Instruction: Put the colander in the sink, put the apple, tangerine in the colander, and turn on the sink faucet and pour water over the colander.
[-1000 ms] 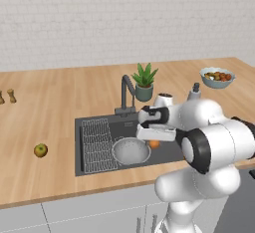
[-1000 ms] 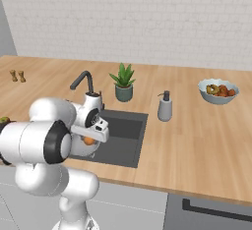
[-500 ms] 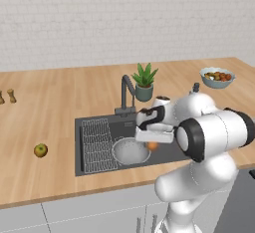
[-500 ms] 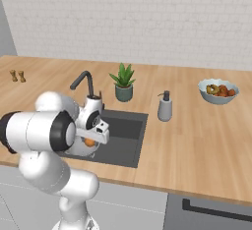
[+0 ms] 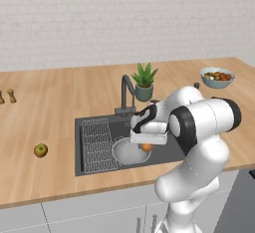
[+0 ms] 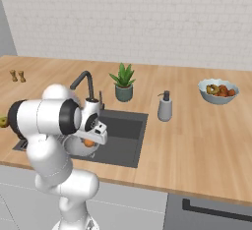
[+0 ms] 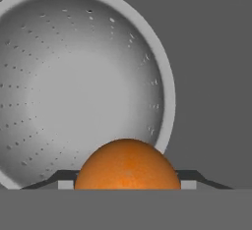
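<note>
Wooden counter (image 5: 60,107) under a white brick wall, with dark sink (image 5: 94,163) set in at centre. Pale perforated colander (image 5: 124,153) resting in sink beside wire rack (image 5: 97,140). Pincer (image 5: 146,143) poised over colander's rim at about 3 o'clock, clamped on tangerine (image 7: 127,165). Apple (image 5: 41,150) lying on counter at 9 o'clock from sink, well apart. Faucet (image 5: 126,93) rising at sink's 12 o'clock edge, potted plant (image 5: 144,81) just behind. Soap bottle (image 6: 165,107) and fruit bowl (image 6: 218,91) off toward 2 o'clock.
</note>
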